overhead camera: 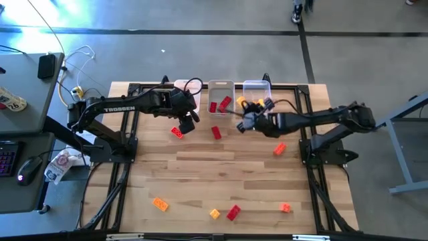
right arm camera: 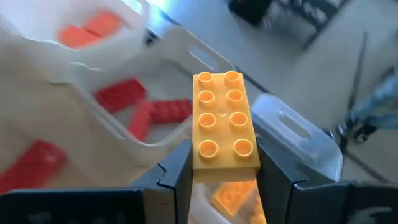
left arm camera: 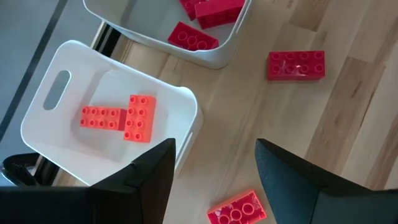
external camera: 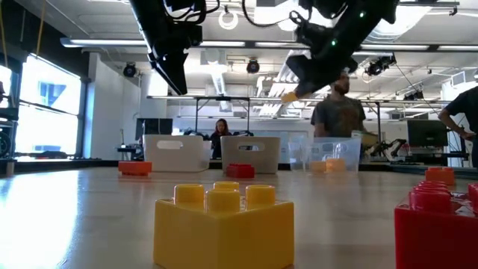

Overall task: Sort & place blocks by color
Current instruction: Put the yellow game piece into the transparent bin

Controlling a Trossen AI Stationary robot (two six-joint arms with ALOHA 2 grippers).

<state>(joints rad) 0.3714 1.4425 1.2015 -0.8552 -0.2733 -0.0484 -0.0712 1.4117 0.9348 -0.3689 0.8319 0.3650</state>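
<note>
Three bins stand in a row at the far edge. The left white bin [left arm camera: 112, 118] holds two orange-red blocks, the middle white bin [overhead camera: 221, 94] red ones, and the clear right bin [overhead camera: 256, 90] yellow ones. My right gripper [overhead camera: 243, 124] hangs just in front of the clear bin, shut on a yellow block [right arm camera: 222, 121]. My left gripper [left arm camera: 214, 146] stands open above the table in front of the left bin, over an orange-red block [left arm camera: 239, 208] that lies flat on the wood. Other blocks lie scattered on the table. My right gripper pinches the yellow block by its two long sides [right arm camera: 202, 158] between the two fingers, at the block's near end. The fingers lie along the block, slanting down toward the far edge. The block sticks out past the fingertips, studs up, lifted clear above the clear bin's rim.
A red block [overhead camera: 216, 132] and an orange one [overhead camera: 279, 149] lie mid-table. Near the front edge lie an orange block [overhead camera: 160, 204], a yellow one [overhead camera: 215, 213], a red one [overhead camera: 233, 212] and another orange one [overhead camera: 285, 208]. People stand in the room beyond the table.
</note>
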